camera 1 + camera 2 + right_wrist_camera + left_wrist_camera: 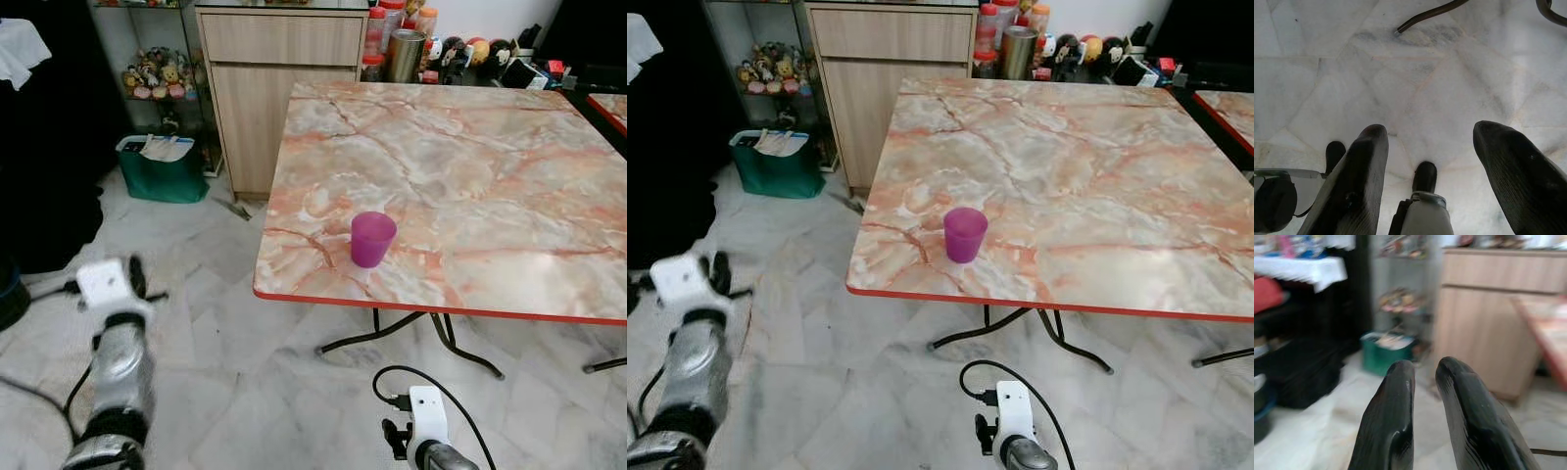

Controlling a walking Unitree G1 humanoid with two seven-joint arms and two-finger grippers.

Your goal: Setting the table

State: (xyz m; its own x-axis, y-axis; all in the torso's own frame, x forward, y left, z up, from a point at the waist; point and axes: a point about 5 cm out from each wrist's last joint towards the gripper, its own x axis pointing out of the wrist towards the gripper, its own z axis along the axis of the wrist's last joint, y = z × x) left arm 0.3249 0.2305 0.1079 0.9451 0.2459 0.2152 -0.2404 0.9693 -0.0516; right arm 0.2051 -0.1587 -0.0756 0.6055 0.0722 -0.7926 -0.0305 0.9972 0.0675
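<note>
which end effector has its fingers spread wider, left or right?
The right end effector: its two black fingers stand well apart, marble floor showing between them. The left end effector shows only a narrow slit between its fingers, aimed toward the green bin.

The left arm [118, 377] rises at about eight o'clock in the head views, wrist lifted. The left gripper [1425, 377] has its black fingers [1388, 426] nearly together, a narrow slit between them. The right arm [431, 436] hangs low at six o'clock, and the right gripper [1447, 147] points floorward (fingers spread wide).
</note>
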